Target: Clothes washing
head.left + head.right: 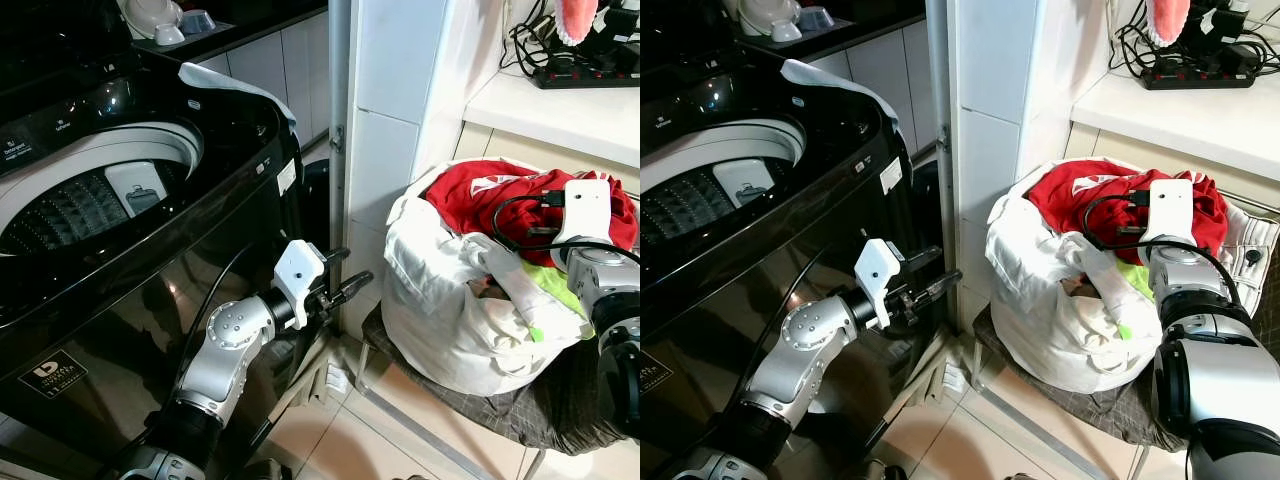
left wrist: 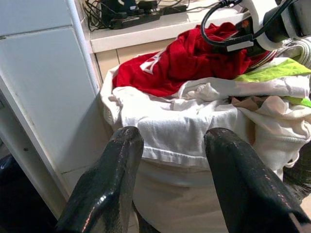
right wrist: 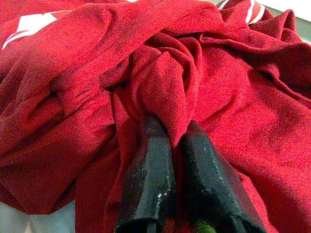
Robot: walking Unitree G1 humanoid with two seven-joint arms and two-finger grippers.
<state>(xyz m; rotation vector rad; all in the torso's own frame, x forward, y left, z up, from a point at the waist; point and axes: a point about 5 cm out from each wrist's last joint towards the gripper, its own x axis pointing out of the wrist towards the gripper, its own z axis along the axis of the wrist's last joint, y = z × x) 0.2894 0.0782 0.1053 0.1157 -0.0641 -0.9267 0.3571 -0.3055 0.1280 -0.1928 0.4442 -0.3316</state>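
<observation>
Fabric of the red garment [image 3: 160,82], heaped atop the white laundry bag [image 1: 450,320], was pinched between the closed right gripper [image 3: 177,133], presumably for lifting toward the washing machine [image 1: 120,200], while the left gripper [image 2: 172,145] was held open nearby.

The right gripper [image 3: 177,128] has its two black fingers [image 3: 150,179] pushed into a red shirt [image 3: 209,73]. The fingers sit close together and pinch a bunched fold of the red cloth between them. White markings [image 3: 34,22] show on the shirt far from the fingers.
</observation>
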